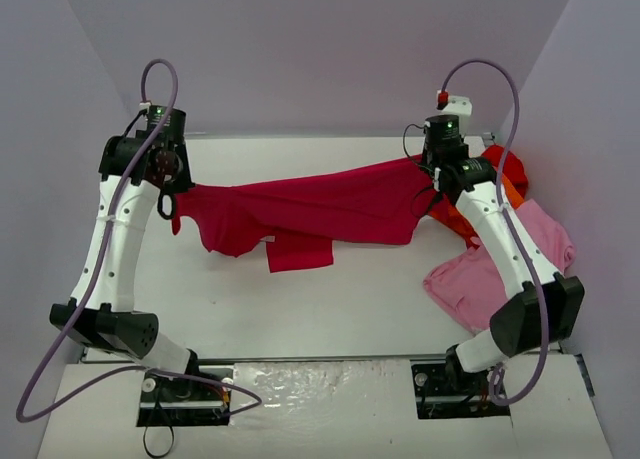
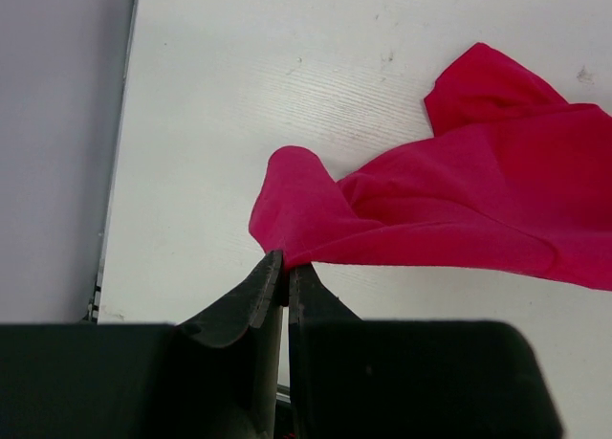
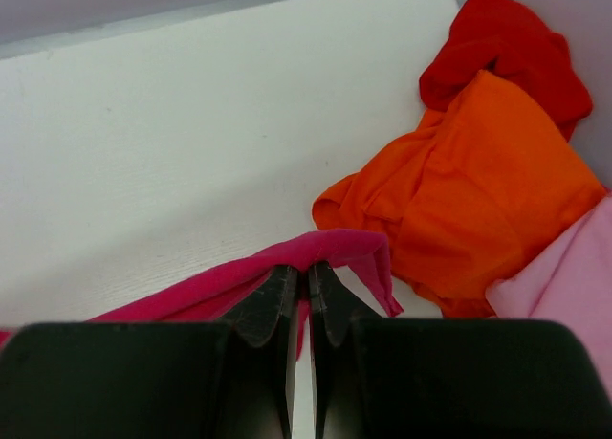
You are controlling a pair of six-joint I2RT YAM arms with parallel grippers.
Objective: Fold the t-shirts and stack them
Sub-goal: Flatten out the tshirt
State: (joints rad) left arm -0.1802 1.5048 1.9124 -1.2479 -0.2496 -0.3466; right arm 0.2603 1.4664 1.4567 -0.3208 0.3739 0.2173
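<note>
A crimson t-shirt (image 1: 310, 207) hangs stretched between my two grippers above the white table, sagging in the middle, with a sleeve drooping below. My left gripper (image 1: 172, 211) is shut on its left end; in the left wrist view the cloth (image 2: 449, 209) runs from the pinched fingertips (image 2: 285, 267) off to the right. My right gripper (image 1: 432, 184) is shut on the right end, and the crimson cloth (image 3: 316, 252) folds over the closed tips (image 3: 306, 270) in the right wrist view. Orange (image 3: 488, 190), bright red (image 3: 507, 52) and light pink (image 1: 510, 259) t-shirts lie crumpled at the right.
The white table (image 1: 330, 299) is walled by grey panels at the back and on both sides. The heap of three shirts fills the right back corner, under and beside the right arm (image 1: 510, 249). Both arm bases stand at the near edge.
</note>
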